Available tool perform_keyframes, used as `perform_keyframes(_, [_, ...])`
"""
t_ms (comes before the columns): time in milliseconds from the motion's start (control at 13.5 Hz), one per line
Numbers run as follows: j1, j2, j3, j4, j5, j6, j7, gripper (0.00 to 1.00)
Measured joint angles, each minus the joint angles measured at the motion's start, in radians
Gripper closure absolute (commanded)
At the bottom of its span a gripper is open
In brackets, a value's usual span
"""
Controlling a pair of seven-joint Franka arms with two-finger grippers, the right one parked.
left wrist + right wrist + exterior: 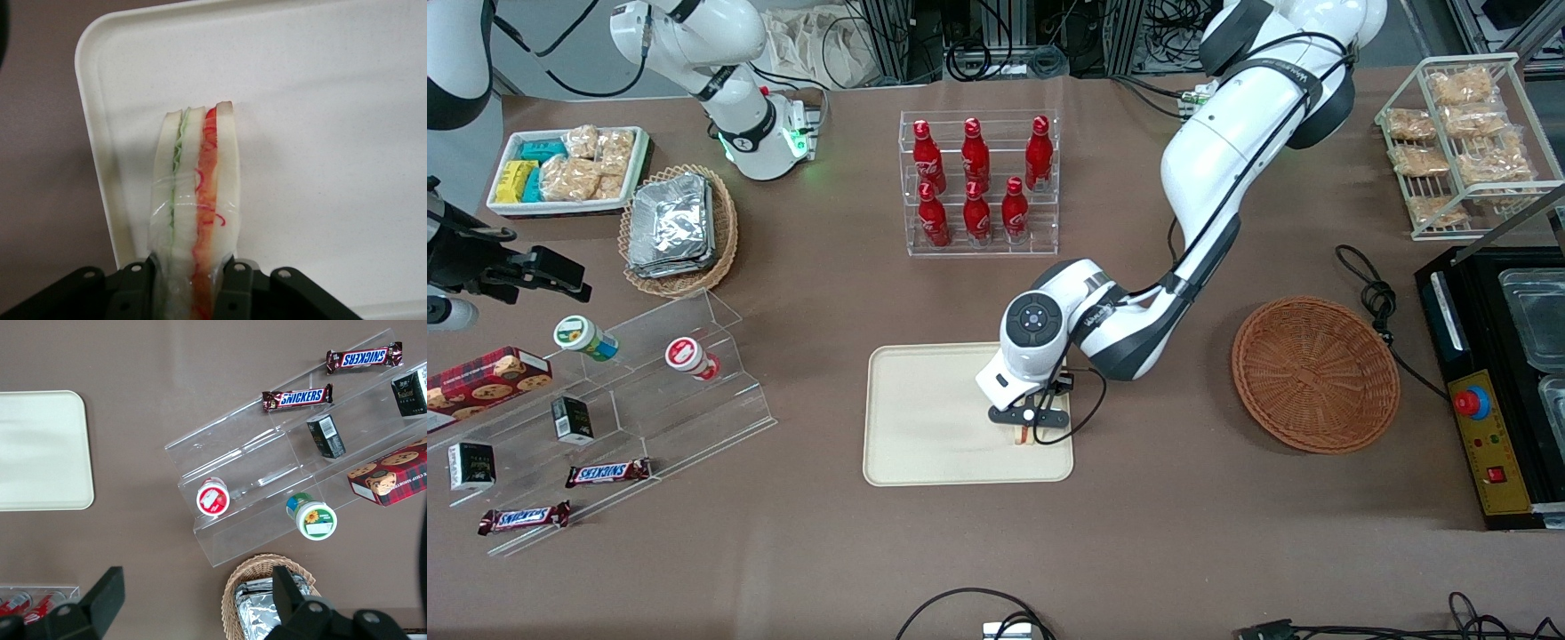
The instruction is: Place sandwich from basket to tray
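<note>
Jaws: clenched on the sandwich (195, 200), one on each bread face — the gripper (1030, 433) was low over the tray (925, 418).
Sandwich: held on edge in clear wrap, with the green and orange-red layers showing; its free end was over the tray's cream surface, near the rim. Whether it touched the tray, I cannot tell.
Tray: flat on the brown table (1183, 524), between the clear stepped stand (649, 391) and the basket (1314, 373).
Basket: round, reddish-brown, with nothing in it — well apart from the tray, toward the working arm's end of the table.
Bottle rack (978, 182): red bottles, farther from the front camera than the tray.
</note>
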State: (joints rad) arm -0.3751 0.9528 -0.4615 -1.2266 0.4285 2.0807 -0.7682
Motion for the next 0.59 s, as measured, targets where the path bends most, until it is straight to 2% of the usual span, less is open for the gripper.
perform_keyframes(74, [0.0, 0.0, 0.0, 0.0, 0.0, 0.002, -0.007, 0.0])
perform_keyframes(593, [0.001, 0.0, 0.0, 0.015, 0.0, 0.031, -0.092, 0.0])
